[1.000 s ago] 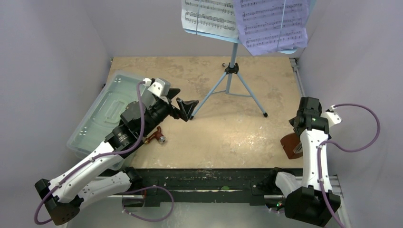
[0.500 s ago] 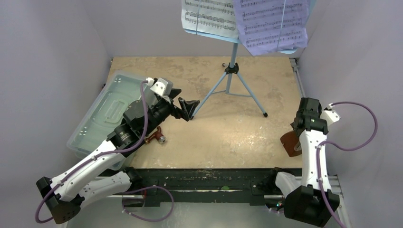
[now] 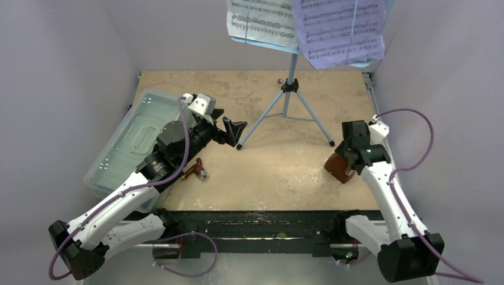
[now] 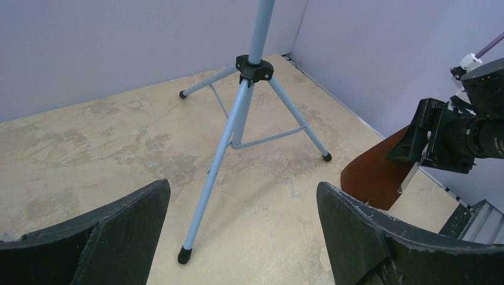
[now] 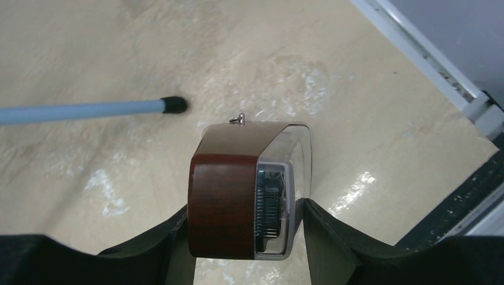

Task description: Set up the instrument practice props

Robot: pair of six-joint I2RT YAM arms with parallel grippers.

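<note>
From above, the tabletop (image 3: pixel 279 169) is a mottled beige, stone-like slab. Pale lilac-grey walls (image 3: pixel 65 71) close it in at the back and on both sides, and a dark rail runs along the near edge. The music stand (image 3: pixel 289 86) stands on its three light-blue legs toward the back centre. A white page (image 3: pixel 261 21) and a lilac page (image 3: pixel 342 32) rest side by side on its desk at the top of the view. A clear box (image 3: pixel 128 139) lies with its lid on along the left wall. A small brown-and-silver piece (image 3: pixel 196 171) lies on the slab just beside the left arm. The left hand (image 3: pixel 232 127) is spread near the stand's nearest foot and holds nothing. At the right, the right hand (image 3: pixel 346 159) pinches the metronome (image 3: pixel 336 168), which is tilted.

In the left wrist view, the two dark fingers (image 4: pixel 113 237) stand wide apart with bare beige surface between them. The stand's near leg runs down to a black foot between them, clear of both. Two plain walls meet in a corner behind the stand. At the right edge the brown metronome (image 4: pixel 380 178) leans in the other arm's grip, and whether its lower edge touches the slab cannot be told.

In the right wrist view, both fingers (image 5: pixel 324 237) press the metronome's sides, with its clear cover to the right. Glossy patches shine on the tabletop. One black stand foot (image 5: pixel 174 105) rests near it, apart. A pale metal rail (image 5: pixel 428 53) borders the slab at upper right.
</note>
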